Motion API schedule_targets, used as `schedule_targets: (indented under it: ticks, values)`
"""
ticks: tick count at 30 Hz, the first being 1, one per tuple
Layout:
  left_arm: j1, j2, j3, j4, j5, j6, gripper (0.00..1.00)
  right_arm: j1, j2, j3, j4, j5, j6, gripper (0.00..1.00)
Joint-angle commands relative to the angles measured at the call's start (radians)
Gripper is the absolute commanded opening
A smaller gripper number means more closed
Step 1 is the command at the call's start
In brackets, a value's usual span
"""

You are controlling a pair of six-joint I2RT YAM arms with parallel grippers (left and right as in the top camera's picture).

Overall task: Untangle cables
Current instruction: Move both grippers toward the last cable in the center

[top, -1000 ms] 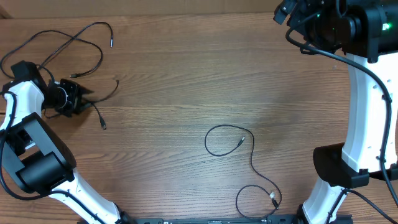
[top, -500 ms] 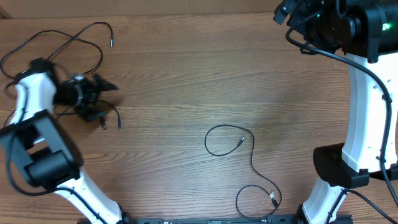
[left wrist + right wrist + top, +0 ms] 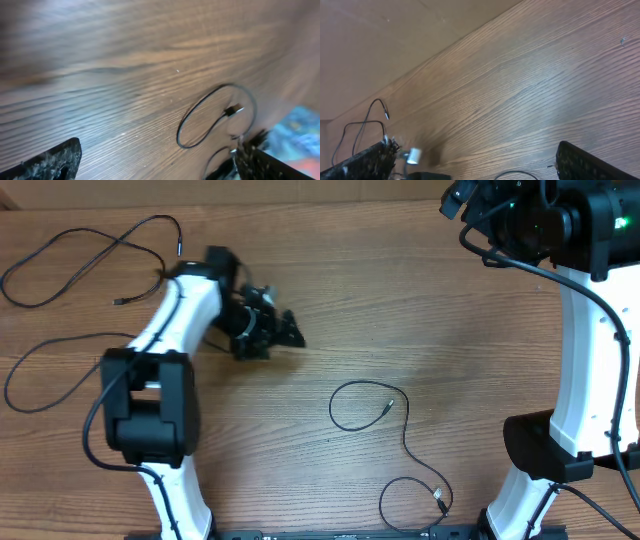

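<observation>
Overhead and wrist views of a wooden surface point(image 3: 420, 300) with two arms and three cables.

The right arm point(image 3: 585, 350) stands along the right edge (white links, black joints), its head at the far right corner. The left arm point(image 3: 180, 320) reaches from the near left toward the middle of the surface.

The left pincer point(image 3: 156, 152) is spread wide with nothing between its fingers. Its wrist view looks down on bare wood and on the loop of the central cable. The right pincer point(image 3: 475, 150) is likewise spread wide and empty, held above the far edge.

The central cable point(image 3: 406, 420) lies right of centre. It forms a round loop with a plug point(image 3: 233, 109) inside it, then trails toward the near edge into a smaller loop. It is well apart from the other two.

The far-left cable point(image 3: 122, 242) sprawls in crossing curves at the far left corner, one end pointing toward the left arm.

The left-edge cable point(image 3: 30, 355) bends in an open arc beside the left arm's elbow. The arm hides its inner end, so any contact with the far-left cable cannot be judged.
</observation>
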Motion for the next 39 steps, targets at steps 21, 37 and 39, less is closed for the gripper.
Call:
schedule_targets:
  ticks: [21,37,39]
  values:
    - [-0.079,0.012,0.018,-0.092,-0.352,-0.22,0.99,0.004,-0.27,-0.305,0.002,-0.133,-0.272,1.0]
    - [-0.114,0.012,0.018,-0.051,-0.252,-0.131,1.0,0.036,-0.517,-1.525,0.319,-0.24,-0.296,0.98]
    - [-0.114,0.012,0.018,-0.052,-0.253,-0.131,1.0,0.051,-0.51,-1.641,0.426,-0.272,-0.296,0.96]
